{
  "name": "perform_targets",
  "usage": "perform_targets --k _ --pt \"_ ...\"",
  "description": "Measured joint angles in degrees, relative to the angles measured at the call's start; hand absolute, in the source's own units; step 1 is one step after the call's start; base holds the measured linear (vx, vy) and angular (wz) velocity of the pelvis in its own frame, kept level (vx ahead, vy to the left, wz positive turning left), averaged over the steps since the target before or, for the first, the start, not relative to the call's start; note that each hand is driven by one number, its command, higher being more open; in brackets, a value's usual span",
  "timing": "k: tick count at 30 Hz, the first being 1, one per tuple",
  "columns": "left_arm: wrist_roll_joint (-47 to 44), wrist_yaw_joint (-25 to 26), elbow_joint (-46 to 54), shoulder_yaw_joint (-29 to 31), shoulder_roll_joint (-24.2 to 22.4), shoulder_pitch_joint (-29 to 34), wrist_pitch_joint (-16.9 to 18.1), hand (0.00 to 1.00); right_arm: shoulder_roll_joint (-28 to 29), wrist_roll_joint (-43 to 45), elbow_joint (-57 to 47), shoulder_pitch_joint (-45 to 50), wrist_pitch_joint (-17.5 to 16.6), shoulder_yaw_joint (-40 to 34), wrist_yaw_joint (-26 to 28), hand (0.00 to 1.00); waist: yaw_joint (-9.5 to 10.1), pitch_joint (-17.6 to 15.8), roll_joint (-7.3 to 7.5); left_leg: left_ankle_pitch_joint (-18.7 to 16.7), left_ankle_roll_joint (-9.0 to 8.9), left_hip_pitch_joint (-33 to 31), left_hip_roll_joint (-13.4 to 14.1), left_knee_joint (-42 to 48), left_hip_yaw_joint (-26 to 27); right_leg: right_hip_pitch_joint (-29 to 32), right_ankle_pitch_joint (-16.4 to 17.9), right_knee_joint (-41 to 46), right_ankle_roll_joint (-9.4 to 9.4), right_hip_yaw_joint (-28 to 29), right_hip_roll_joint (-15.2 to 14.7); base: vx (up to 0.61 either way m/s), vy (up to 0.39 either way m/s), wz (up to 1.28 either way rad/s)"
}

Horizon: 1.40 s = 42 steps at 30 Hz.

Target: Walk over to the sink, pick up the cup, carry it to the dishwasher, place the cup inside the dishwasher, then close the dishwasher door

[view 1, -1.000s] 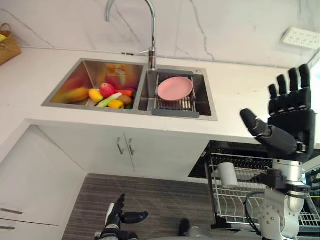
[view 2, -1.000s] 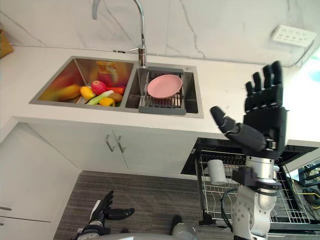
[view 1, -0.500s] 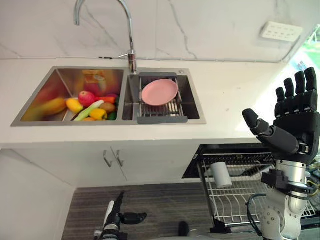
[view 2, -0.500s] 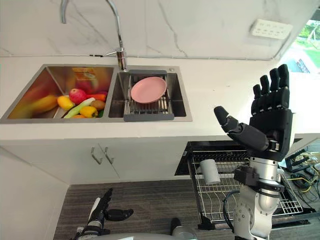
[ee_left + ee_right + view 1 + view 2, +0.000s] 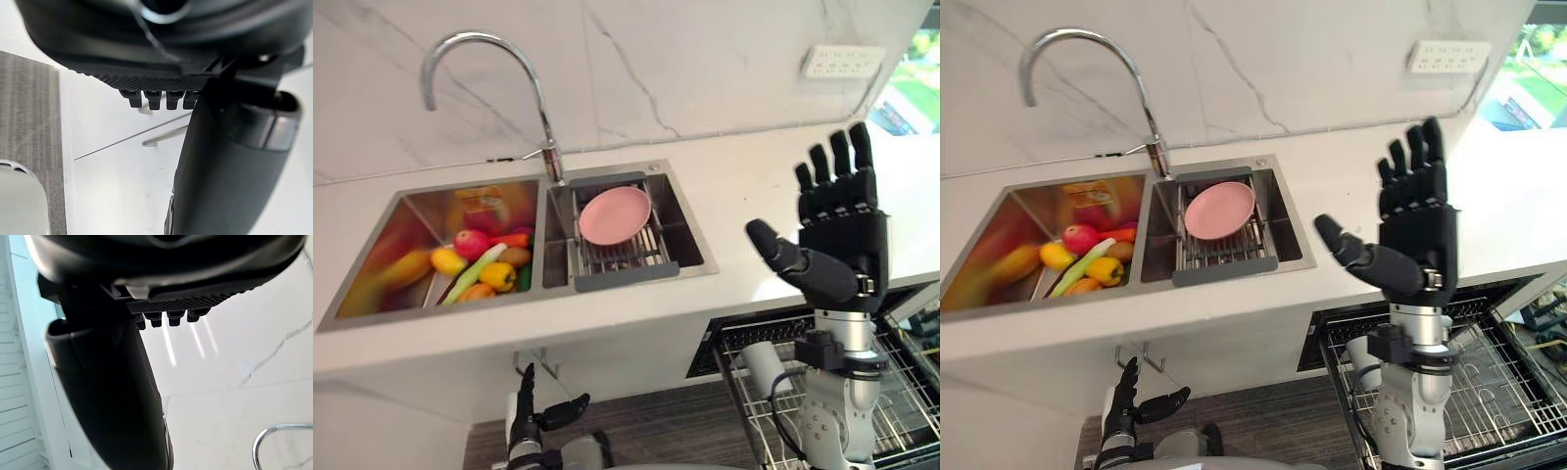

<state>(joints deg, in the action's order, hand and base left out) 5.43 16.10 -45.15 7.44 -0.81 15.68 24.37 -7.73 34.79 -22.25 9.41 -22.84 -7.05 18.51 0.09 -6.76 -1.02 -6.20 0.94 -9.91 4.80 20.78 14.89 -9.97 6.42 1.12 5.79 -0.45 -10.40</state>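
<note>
The cup [image 5: 764,362] lies in the dishwasher rack [image 5: 901,384] under the surface [image 5: 744,186], but the robot is still moving to the sink, where the pink dish still lies. The right hand [image 5: 839,240] is raised, fingers spread and empty. The left hand [image 5: 525,423] hangs low with straight fingers. The picture edge cuts off the rack, and the right arm covers part of the cup.
</note>
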Motion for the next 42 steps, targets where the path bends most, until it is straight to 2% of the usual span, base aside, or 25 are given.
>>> perform_targets --k 2,4,6,7,8,9,10,11,12,13,14,15,16,17,20,21,25,28,29,35,36,40,41,42 --pt "-0.91 -2.44 -0.02 -1.49 0.64 -0.71 -0.83 1.0 -0.25 0.08 0.4 -1.83 0.52 -0.12 0.47 1.0 0.65 0.3 0.5 -1.14 1.03 0.02 -1.68 0.51 0.04 0.12 -0.81 0.33 1.26 -0.13 -1.63 0.27 0.216 0.17" --pt "-0.95 -3.67 0.63 -3.98 2.06 -0.85 -2.07 1.0 -0.25 0.07 0.93 -5.5 1.18 0.18 1.24 1.0 0.62 0.26 0.89 -1.7 1.3 0.06 -2.41 -0.48 -0.27 1.27 -1.17 2.56 1.74 -0.55 -1.93 0.17 0.126 0.18" --pt "-0.95 -3.79 0.56 -5.16 2.52 -1.24 -2.61 1.0 -0.2 0.08 1.81 -7.39 1.63 0.2 1.52 1.0 0.98 0.24 0.91 -1.56 0.76 1.22 -2.85 -3.57 -0.71 4.56 -1.1 8.47 1.91 -0.82 -1.58 0.05 0.056 0.12" --pt "-1.0 -3.81 0.22 -5.27 2.64 -1.63 -2.99 1.0 -0.09 0.08 2.32 -7.9 2.23 0.39 1.53 1.0 1.06 0.21 0.95 -1.64 0.85 2.77 -2.79 -6.17 -0.88 7.02 -0.95 13.78 2.66 -0.85 -1.48 0.0 0.0 0.0" --pt "-1.36 -3.79 -0.53 -5.45 2.87 -1.81 -3.61 1.0 0.2 0.04 2.93 -8.23 2.58 1.33 1.5 1.0 0.98 -0.03 1.52 -1.63 0.65 5.33 -3.41 -10.09 -1.03 11.63 -1.61 22.96 5.09 -0.59 -1.8 0.0 -0.003 -0.04" --pt "-1.9 -3.79 -0.84 -5.6 3.2 -1.81 -4.13 1.0 0.56 0.03 3.23 -8.23 2.59 2.02 1.54 1.0 0.91 -0.02 2.0 -1.44 0.32 7.0 -4.0 -12.67 -1.28 13.86 -2.26 27.54 5.78 -0.25 -2.22 0.01 -0.011 0.05" --pt "-2.58 -3.6 -1.81 -5.75 3.84 -2.02 -4.41 1.0 1.48 0.01 4.06 -8.12 2.59 3.18 1.62 1.0 0.32 -0.02 2.65 -0.69 -0.82 10.2 -4.64 -17.13 -1.78 16.56 -3.8 33.92 5.5 -0.86 -2.83 0.04 -0.032 0.12" --pt "-3.34 -3.17 -2.64 -5.73 3.97 -2.36 -4.64 1.0 2.06 0.0 5.11 -7.93 2.59 3.71 1.82 1.0 0.12 0.7 3.06 0.32 -2.34 12.15 -4.46 -19.76 -2.0 16.66 -3.35 35.17 4.13 -3.07 -3.2 0.05 -0.049 0.08" --pt "-3.77 -2.7 -2.87 -5.63 3.93 -2.39 -4.83 1.0 2.11 -0.02 5.54 -7.93 2.58 3.93 2.03 1.0 0.4 1.3 3.2 1.04 -2.89 12.39 -4.24 -20.32 -2.07 16.67 -2.42 34.52 3.15 -4.31 -3.35 0.04 -0.095 -0.24" --pt "-4.37 -1.54 -3.01 -4.73 3.81 -2.74 -4.89 1.0 2.11 -0.06 6.19 -8.41 2.57 4.07 2.86 1.0 1.4 1.39 3.57 2.88 -3.02 12.35 -3.58 -20.16 -2.28 16.63 0.5 30.45 0.52 -7.04 -3.24 0.0 -0.129 -0.51" --pt "-4.47 -0.57 -2.96 -3.41 4.48 -3.1 -5.08 1.0 2.14 -0.12 6.69 -8.47 2.57 4.25 3.76 1.0 2.06 1.31 5.19 3.25 -3.42 11.86 -4.13 -18.84 -3.22 15.89 -1.0 22.01 -0.95 -9.77 -3.29 -0.02 -0.148 -0.48" --pt "-4.59 -0.12 -2.76 -2.8 4.92 -3.12 -5.1 1.0 2.13 -0.13 6.76 -8.45 2.53 4.25 3.97 1.0 2.02 1.18 6.35 3.43 -3.29 11.56 -4.74 -17.95 -3.67 15.23 -1.66 18.3 -0.71 -10.88 -3.37 -0.01 -0.187 -0.25" --pt "-4.62 0.41 -3.54 -2.03 5.26 -3.4 -5.46 1.0 1.54 -0.03 7.46 -8.18 2.19 3.89 4.19 1.0 1.91 1.49 6.93 4.7 -3.24 11.34 -5.0 -17.34 -5.27 12.89 0.75 14.6 0.61 -11.96 -3.25 0.03 -0.184 -0.07" --pt "-4.33 0.8 -4.23 -2.23 5.43 -3.32 -6.08 1.0 0.73 0.06 8.31 -8.16 2.16 3.44 4.06 1.0 1.72 1.91 6.55 5.91 -3.36 11.68 -4.5 -18.29 -7.93 12.28 0.01 12.73 0.07 -12.34 -1.53 0.05 -0.174 -0.04" --pt "-3.15 2.32 -4.27 -2.28 5.59 -3.35 -7.9 1.0 -0.05 1.24 8.4 -8.2 2.03 1.3 3.88 1.0 1.16 2.32 5.95 8.32 -3.71 12.97 -2.51 -22.15 -9.31 9.57 -2.15 6.98 -0.57 -13.91 1.52 0.07 -0.163 0.07" --pt "-3.23 3.78 -4.24 -1.88 5.31 -3.37 -8.72 1.0 -0.22 1.39 8.36 -8.25 2.03 0.77 3.73 1.0 1.14 2.53 6.22 8.95 -3.85 13.27 -1.72 -23.38 -9.4 8.59 -3.44 4.38 -0.92 -14.26 2.57 0.06 -0.091 0.06" --pt "-3.23 6.04 -5.16 0.5 4.36 -4.59 -13.14 1.0 -0.22 1.27 8.27 -8.59 2.54 1.89 3.62 1.0 1.11 2.66 6.15 9.66 -3.72 13.9 -1.04 -24.7 -9.41 5.8 -6.14 -0.66 -1.39 -14.81 3.86 0.09 -0.067 0.01" --pt "-5.67 7.46 -6.81 2.61 4.03 -5.91 -18.0 1.0 -0.16 1.05 8.29 -8.62 3.43 3.03 3.42 1.0 1.03 2.6 6.01 9.48 -3.73 13.91 -1.26 -24.73 -9.41 5.13 -6.39 -1.89 -1.21 -15.07 3.86 0.05 -0.006 0.03" --pt "-16.87 4.77 -11.78 9.03 4.3 -4.53 -29.15 1.0 0.19 -1.18 10.09 -8.16 7.16 5.36 1.71 1.0 0.67 1.99 1.74 9.12 -3.8 14.05 -1.38 -25.27 -8.94 4.57 -6.62 -3.26 -0.92 -15.15 3.86 0.0 0.0 0.0" --pt "-16.95 4.37 -12.08 9.02 4.37 -4.5 -29.03 1.0 0.2 -1.17 10.06 -8.16 7.16 5.34 1.53 1.0 0.73 2.11 1.86 9.13 -3.79 13.91 -1.3 -25.61 -9.0 4.58 -6.62 -3.27 -0.92 -15.56 3.82 0.0 0.0 0.01" --pt "-17.35 2.93 -12.45 9.03 4.53 -4.51 -28.75 1.0 0.26 -1.14 10.02 -8.16 7.16 5.3 1.06 1.0 0.72 2.22 1.95 8.98 -3.7 13.79 -1.21 -25.75 -8.71 4.64 -6.61 -3.27 -0.92 -15.8 3.77 0.0 0.0 0.06" --pt "-17.87 -4.35 -13.92 8.93 5.17 -4.5 -26.69 1.0 1.4 -1.06 9.15 -7.32 7.21 4.26 -2.78 1.0 0.45 2.75 2.08 8.43 -3.67 13.74 -0.06 -25.93 -1.63 4.67 -6.63 -3.1 -0.8 -17.99 3.07 0.02 0.014 0.15" --pt "-17.86 -7.46 -13.96 8.58 5.49 -4.26 -25.82 1.0 1.78 -1.71 8.69 -6.71 7.94 3.33 -4.71 1.0 0.49 2.98 2.23 9.08 -3.83 13.68 0.0 -25.89 -0.86 4.68 -6.67 -2.8 -0.67 -19.04 2.77 0.05 0.024 0.13" --pt "-17.86 -8.06 -13.99 8.4 5.59 -4.21 -25.63 1.0 1.78 -2.22 8.63 -6.62 8.1 3.12 -5.16 1.0 0.5 3.05 2.26 9.09 -3.83 13.68 -0.01 -25.85 -0.86 4.7 -6.68 -2.72 -0.65 -19.16 2.72 0.06 0.028 0.09"
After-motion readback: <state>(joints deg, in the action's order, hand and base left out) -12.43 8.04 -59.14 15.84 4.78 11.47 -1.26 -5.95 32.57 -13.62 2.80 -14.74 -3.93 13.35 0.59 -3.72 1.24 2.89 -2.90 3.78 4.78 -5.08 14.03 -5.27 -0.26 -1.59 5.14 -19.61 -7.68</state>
